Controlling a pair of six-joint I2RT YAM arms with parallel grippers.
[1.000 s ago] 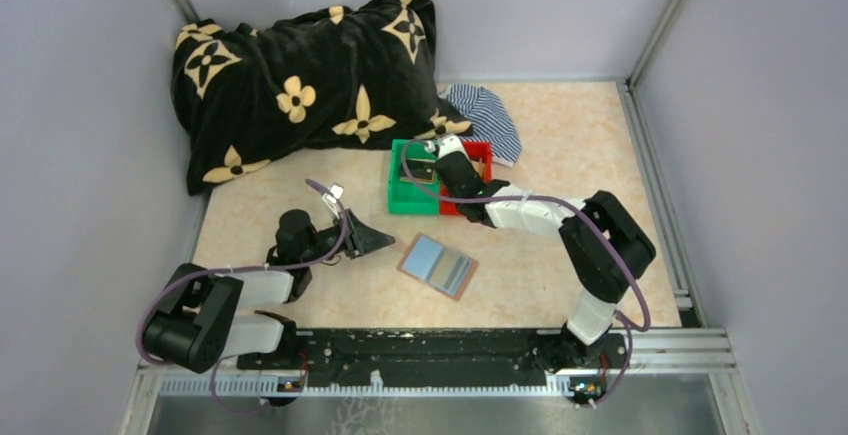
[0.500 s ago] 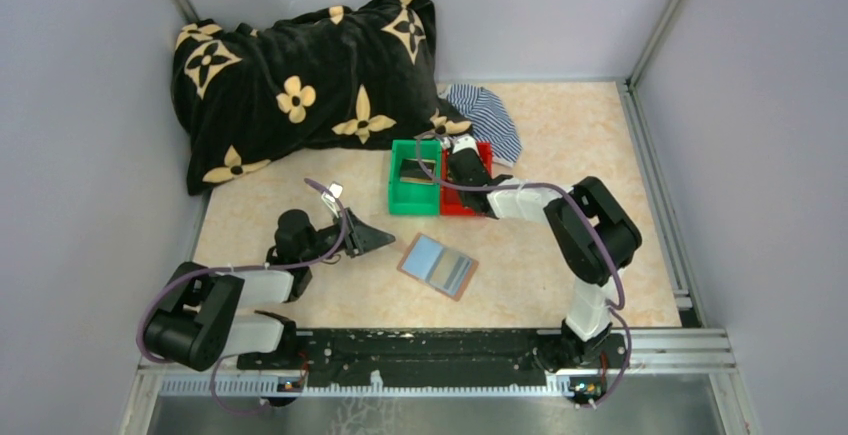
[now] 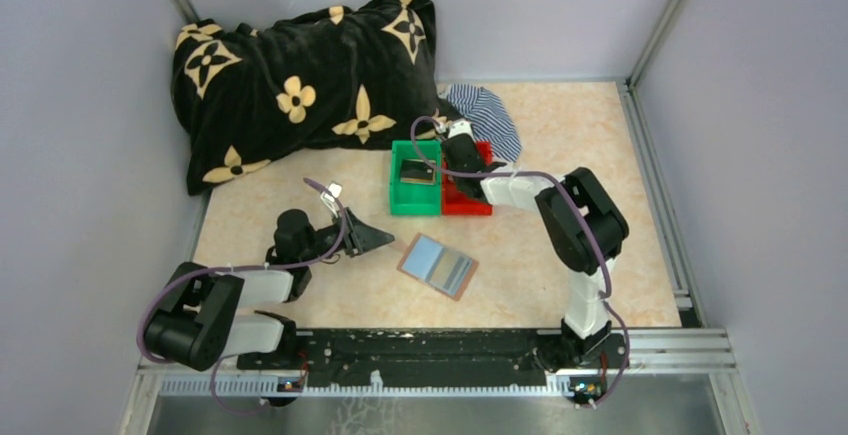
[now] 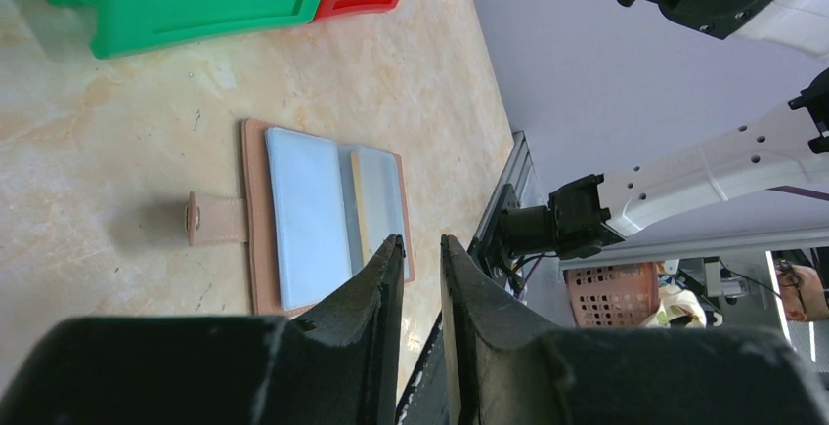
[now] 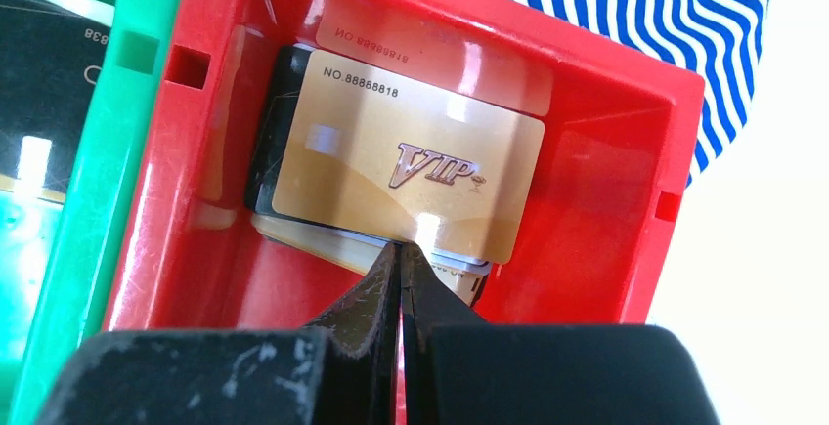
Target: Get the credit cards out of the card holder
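The card holder (image 3: 438, 265) lies open on the table, showing a blue-grey panel (image 4: 303, 215) and a tan panel (image 4: 379, 205). My left gripper (image 3: 387, 238) hovers just left of it, jaws slightly open (image 4: 420, 241) with nothing between them. A gold credit card (image 5: 406, 166) lies face up on a stack of cards in the red bin (image 5: 587, 200). My right gripper (image 3: 462, 167) reaches into that bin, shut, with its tips (image 5: 399, 249) against the gold card's near edge. A dark card (image 3: 418, 171) lies in the green bin (image 3: 400, 200).
The green and red bins stand side by side behind the card holder. A blue-striped cloth (image 3: 490, 115) lies just behind the red bin. A black flowered blanket (image 3: 300, 75) fills the back left. Grey walls enclose the table.
My right gripper has moved down and slightly back, into the red bin. The left arm and the card holder have not moved.
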